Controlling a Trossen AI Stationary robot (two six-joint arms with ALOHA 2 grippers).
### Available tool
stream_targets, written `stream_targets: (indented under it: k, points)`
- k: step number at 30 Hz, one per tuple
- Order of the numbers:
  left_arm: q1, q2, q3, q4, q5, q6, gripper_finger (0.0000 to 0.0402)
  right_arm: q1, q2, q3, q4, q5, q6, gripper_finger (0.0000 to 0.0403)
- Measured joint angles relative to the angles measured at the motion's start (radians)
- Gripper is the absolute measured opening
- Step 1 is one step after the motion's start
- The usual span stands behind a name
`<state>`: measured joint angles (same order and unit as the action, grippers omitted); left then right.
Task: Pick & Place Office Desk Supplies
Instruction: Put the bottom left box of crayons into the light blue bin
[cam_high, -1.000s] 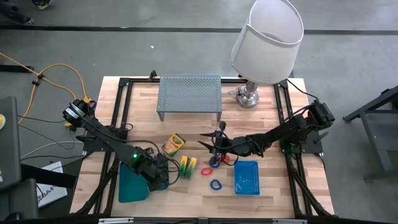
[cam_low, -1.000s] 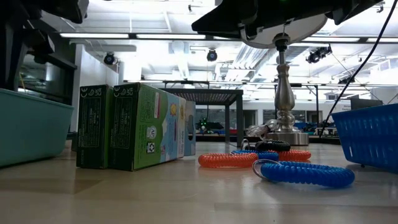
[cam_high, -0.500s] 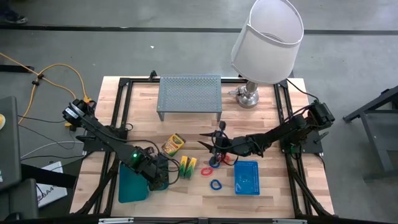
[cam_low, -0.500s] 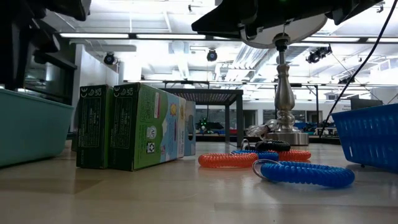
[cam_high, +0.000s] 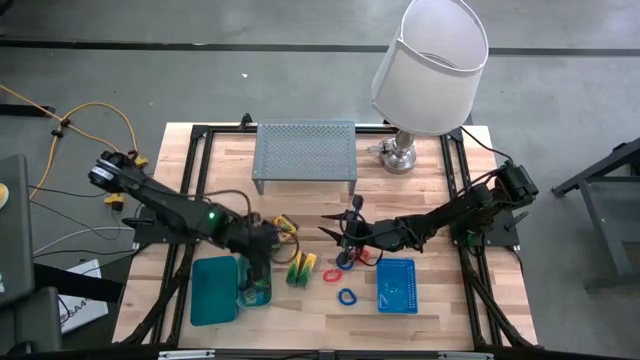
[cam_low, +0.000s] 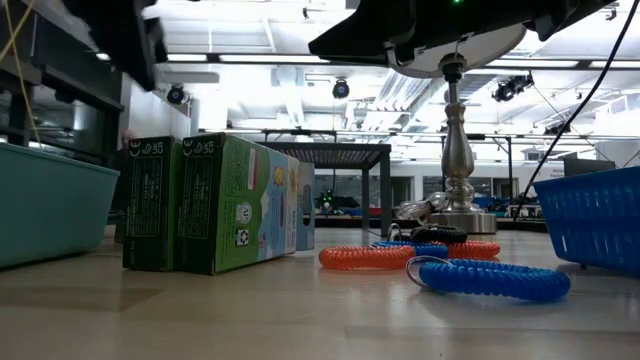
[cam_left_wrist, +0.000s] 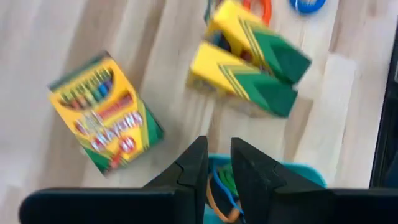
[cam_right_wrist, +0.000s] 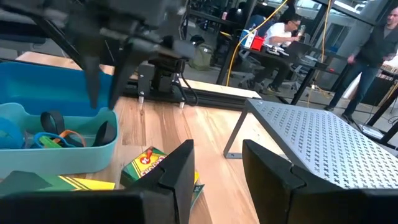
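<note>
The crayon box (cam_left_wrist: 102, 121) lies flat on the wood, and two yellow-green boxes (cam_left_wrist: 249, 68) lie side by side near it. My left gripper (cam_left_wrist: 217, 149) hovers over the far rim of the small teal tray (cam_high: 255, 293), fingers slightly apart, nothing between them. That tray holds band loops (cam_right_wrist: 53, 134). A red loop (cam_high: 332, 273), a blue loop (cam_high: 347, 297) and a black loop (cam_low: 440, 235) lie on the table by the blue mesh basket (cam_high: 397, 285). My right gripper (cam_right_wrist: 221, 165) waits open near mid-table (cam_high: 335, 232).
A larger teal tray (cam_high: 213, 290) lies left of the small one. The grey perforated riser (cam_high: 305, 155) stands at the far middle, the white-shaded lamp (cam_high: 430, 60) at the far right. People show in the room beyond the table (cam_right_wrist: 283, 31).
My left gripper has risen from over the small teal tray and swung toward the table's far edge, toward the crayon box, rolling its wrist. The tray, hidden under the hand before, now shows in the high view. The right arm has kept still.
</note>
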<state>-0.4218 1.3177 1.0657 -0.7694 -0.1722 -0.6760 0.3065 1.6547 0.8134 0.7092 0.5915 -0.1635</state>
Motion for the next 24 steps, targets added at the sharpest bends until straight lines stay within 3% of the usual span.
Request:
stream_targets:
  k: [9,24]
  points:
    - [0.113,-0.106,0.000,0.060,0.000,0.155,0.0065,0.000,0.000,0.000,-0.002,0.000,0.000,0.0124]
    - [0.189,-0.126,0.000,0.068,-0.002,0.206,0.0065,0.000,0.000,0.000,-0.014,-0.073,0.011,0.0124]
